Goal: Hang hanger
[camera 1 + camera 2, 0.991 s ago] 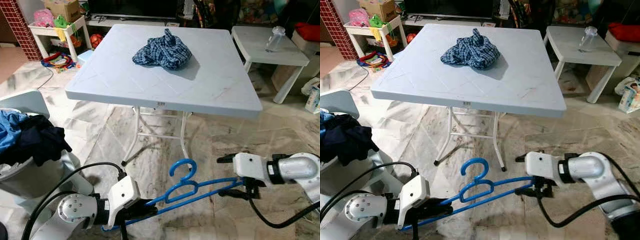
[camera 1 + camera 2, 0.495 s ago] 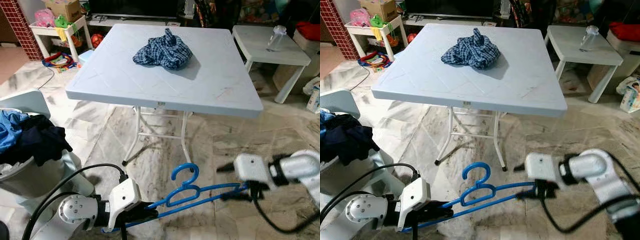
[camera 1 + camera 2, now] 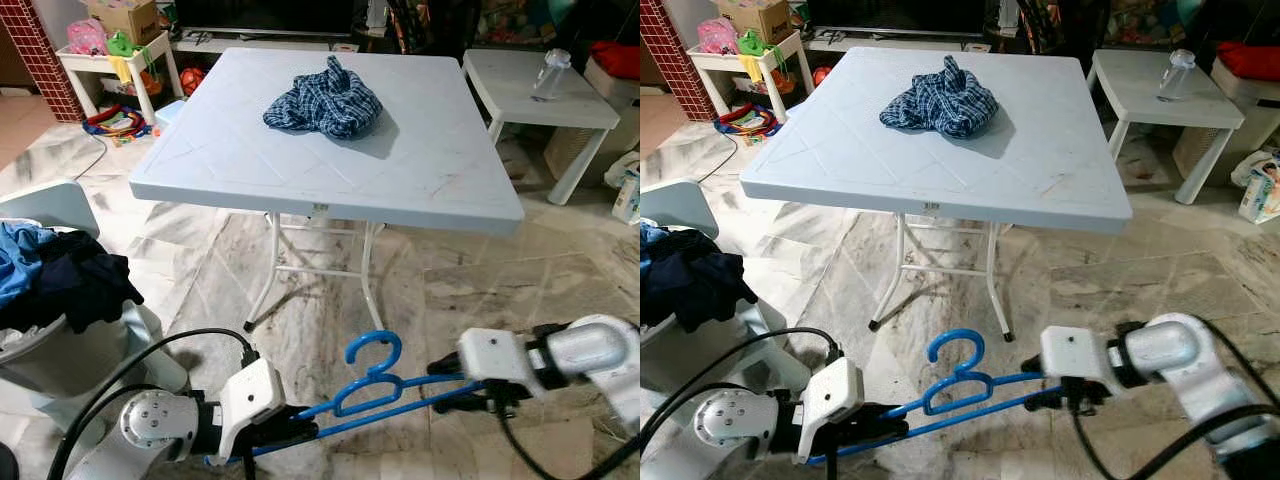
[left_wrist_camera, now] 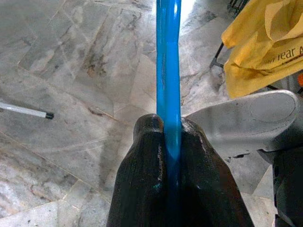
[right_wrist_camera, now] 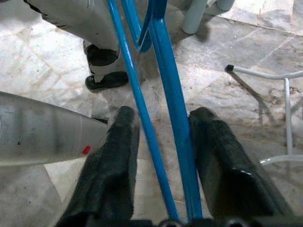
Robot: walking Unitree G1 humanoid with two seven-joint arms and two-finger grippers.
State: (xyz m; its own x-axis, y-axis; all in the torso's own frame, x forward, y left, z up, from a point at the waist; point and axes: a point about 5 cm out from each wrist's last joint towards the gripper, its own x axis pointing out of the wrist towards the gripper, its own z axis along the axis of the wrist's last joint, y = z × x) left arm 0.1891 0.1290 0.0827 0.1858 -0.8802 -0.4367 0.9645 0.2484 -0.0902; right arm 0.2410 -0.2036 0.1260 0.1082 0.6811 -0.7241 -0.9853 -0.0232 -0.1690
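One blue plastic hanger (image 3: 372, 385), hook upward.

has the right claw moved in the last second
Yes. The right claw has slid toward the robot's left, away from the table's front edge, which stayed almost put. It straddles the blue hanger; the left claw pinches the other end.

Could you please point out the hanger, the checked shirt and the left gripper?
hanger (image 3: 372, 352): left eye view, on its hook.
checked shirt (image 3: 325, 103): left eye view, middle of the crumpled cloth.
left gripper (image 4: 168, 137): left wrist view, between the fingertips clamping the hanger's bar.
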